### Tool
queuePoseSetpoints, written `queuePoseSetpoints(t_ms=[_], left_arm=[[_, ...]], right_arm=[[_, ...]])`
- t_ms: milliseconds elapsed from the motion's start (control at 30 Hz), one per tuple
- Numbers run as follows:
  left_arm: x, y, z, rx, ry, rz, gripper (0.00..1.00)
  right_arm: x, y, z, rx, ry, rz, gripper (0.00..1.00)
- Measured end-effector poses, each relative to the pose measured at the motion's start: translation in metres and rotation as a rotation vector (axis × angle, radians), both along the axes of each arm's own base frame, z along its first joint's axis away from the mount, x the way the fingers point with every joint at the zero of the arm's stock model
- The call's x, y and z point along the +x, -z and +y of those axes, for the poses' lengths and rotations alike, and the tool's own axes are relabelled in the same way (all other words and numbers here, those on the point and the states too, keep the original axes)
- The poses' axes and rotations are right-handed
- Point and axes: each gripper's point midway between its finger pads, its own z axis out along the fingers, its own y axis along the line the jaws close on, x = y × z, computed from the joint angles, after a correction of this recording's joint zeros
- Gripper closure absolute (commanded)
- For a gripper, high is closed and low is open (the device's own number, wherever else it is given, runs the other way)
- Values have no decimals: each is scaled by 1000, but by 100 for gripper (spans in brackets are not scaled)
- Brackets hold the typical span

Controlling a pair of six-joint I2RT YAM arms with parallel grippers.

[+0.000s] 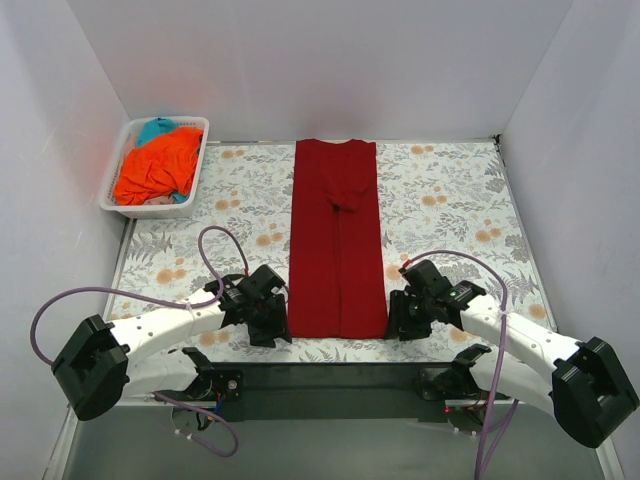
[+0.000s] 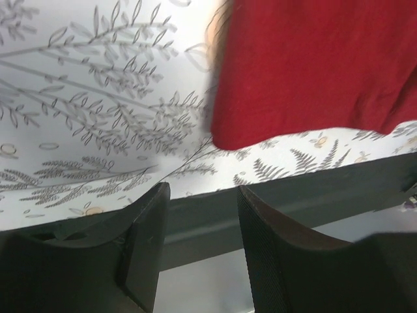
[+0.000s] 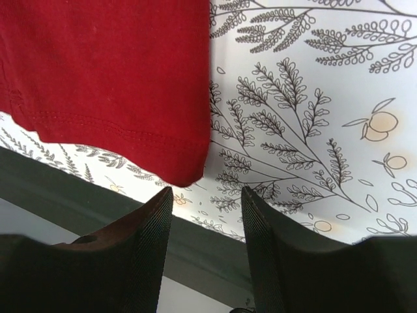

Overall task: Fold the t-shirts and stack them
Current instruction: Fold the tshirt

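The dark red shirt is lying mid-tablecloth as a long narrow strip, sides folded in, collar at the far end. The left gripper and right gripper are hovering just beside its near hem corners, jaws parted, holding nothing. The crosswise fold looks to be starting: each gripper needs to pinch its corner and carry the hem toward the collar. The orange shirt and teal shirt are waiting in the basket.

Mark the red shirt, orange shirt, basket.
red shirt (image 1: 337, 240), top view, middle of the folded body.
orange shirt (image 1: 157, 168), top view, middle of the crumpled cloth.
basket (image 1: 140, 211), top view, near wall.
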Motion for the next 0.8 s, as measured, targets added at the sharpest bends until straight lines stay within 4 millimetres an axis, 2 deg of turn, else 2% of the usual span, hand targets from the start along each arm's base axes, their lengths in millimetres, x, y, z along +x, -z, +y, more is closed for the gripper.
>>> queuePoseSetpoints(t_ms=[100,333,567,800], left_arm=[[10,-2,-7,-8,-3,-30,56],[17,-4,-10,-18,-9,-62,55],[22,-3,-12,-19,-14,-81,55],[25,8,-12,10,-2,-75,56]], right_arm=[[2,2,2,1,1,-6,48],[8,3,9,19,1,-8,51],[11,3,14,30,3,-10,59],[11,5,14,23,6,-9,68]])
